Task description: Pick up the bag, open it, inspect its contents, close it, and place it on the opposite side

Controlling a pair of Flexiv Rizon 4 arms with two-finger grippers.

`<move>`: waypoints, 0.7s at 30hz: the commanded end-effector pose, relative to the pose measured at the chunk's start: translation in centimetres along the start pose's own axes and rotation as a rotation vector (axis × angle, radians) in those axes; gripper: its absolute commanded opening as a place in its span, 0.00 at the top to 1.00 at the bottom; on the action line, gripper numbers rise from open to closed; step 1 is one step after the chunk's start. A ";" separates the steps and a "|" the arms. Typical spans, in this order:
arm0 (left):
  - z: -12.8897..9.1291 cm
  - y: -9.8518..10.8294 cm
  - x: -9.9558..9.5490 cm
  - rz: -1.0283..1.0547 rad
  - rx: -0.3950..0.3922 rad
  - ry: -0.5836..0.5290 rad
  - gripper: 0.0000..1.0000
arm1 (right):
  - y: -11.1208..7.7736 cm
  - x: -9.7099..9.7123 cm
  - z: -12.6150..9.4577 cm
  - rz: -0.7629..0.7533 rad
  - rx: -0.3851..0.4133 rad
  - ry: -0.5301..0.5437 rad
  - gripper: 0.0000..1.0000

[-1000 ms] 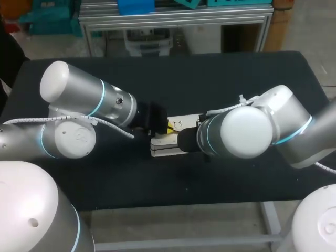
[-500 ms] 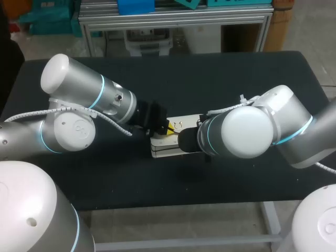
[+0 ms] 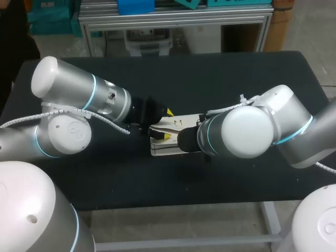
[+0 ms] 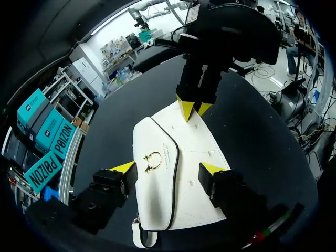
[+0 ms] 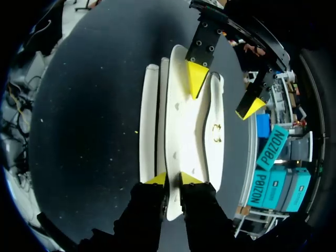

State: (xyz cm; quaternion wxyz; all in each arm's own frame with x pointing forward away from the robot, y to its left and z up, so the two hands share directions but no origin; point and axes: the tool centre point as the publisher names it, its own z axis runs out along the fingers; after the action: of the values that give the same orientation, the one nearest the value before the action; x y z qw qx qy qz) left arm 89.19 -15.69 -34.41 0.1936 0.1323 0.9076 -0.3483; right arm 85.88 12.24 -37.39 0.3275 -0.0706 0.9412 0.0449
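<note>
Pulling back toward its own side, my left arm left its gripper [image 4: 168, 169] spread wide over one end of the white handbag [image 3: 181, 125], gripping nothing, while my right gripper [image 5: 173, 179] was pinched tight on the bag's opposite edge, mid-way across the black table [image 3: 210, 79].
</note>
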 end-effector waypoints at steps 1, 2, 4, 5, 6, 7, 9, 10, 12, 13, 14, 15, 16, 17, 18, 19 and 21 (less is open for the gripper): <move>-1.3 -0.1 0.2 -0.017 0.025 -0.003 0.00 | -0.3 0.1 -0.9 0.004 -0.021 -0.387 0.00; -1.5 -0.1 0.1 -0.033 0.029 -0.002 0.00 | -0.2 0.0 -1.2 0.003 -0.025 -0.393 0.00; -1.7 -0.2 -0.2 -0.051 0.039 -0.001 0.00 | -0.2 -0.3 -1.9 0.003 -0.033 -0.405 0.00; -1.8 -0.3 -0.2 -0.056 0.040 -0.001 0.00 | -0.2 -0.4 -2.1 0.003 -0.037 -0.409 0.00; -1.9 -0.3 -0.3 -0.061 0.041 -0.001 0.00 | -0.2 -0.5 -2.4 0.004 -0.044 -0.412 0.00; -2.0 -0.4 -0.3 -0.071 0.045 0.000 0.00 | -0.3 -0.7 -2.8 0.006 -0.051 -0.416 0.00; -2.3 -0.5 -0.5 -0.095 0.043 -0.001 0.00 | -0.4 -1.0 -3.3 0.014 -0.062 -0.418 0.00; -2.5 -0.6 -0.6 -0.113 0.043 -0.002 0.00 | -0.5 -1.2 -3.8 0.021 -0.073 -0.419 0.00; -2.9 -0.7 -0.9 -0.153 0.046 0.003 0.00 | -0.8 -1.9 -4.4 0.045 -0.065 -0.395 0.00; -3.0 -0.8 -1.0 -0.173 0.044 0.005 0.00 | -1.0 -2.1 -4.5 0.054 -0.068 -0.386 0.00; -3.3 -0.8 -1.2 -0.188 0.052 0.013 0.00 | -1.2 -2.5 -4.8 0.073 -0.065 -0.364 0.00; -3.5 -0.9 -1.3 -0.223 0.044 0.010 0.00 | -1.4 -2.8 -5.0 0.094 -0.063 -0.345 0.00; -3.8 -1.0 -1.6 -0.288 0.036 0.019 0.00 | -1.8 -3.3 -5.2 0.121 -0.075 -0.325 0.00; -4.0 -1.0 -1.7 -0.323 0.040 0.030 0.00 | -2.1 -3.7 -5.2 0.152 -0.067 -0.291 0.00; -4.2 -1.1 -1.9 -0.362 0.039 0.038 0.00 | -2.3 -3.9 -5.2 0.165 -0.072 -0.275 0.00; -4.4 -1.1 -2.1 -0.430 0.030 0.063 0.00 | -2.7 -4.4 -5.3 0.193 -0.076 -0.253 0.00; -4.6 -1.0 -2.4 -0.530 0.006 0.085 0.00 | -3.1 -5.2 -5.3 0.216 -0.064 -0.211 0.00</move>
State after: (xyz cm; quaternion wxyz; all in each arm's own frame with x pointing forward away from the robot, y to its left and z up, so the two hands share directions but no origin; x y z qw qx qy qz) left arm 89.27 -13.80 -30.57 0.1086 -0.0328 0.9082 -0.4030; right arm 87.19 9.81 -30.51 0.3572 0.0246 0.9289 0.0942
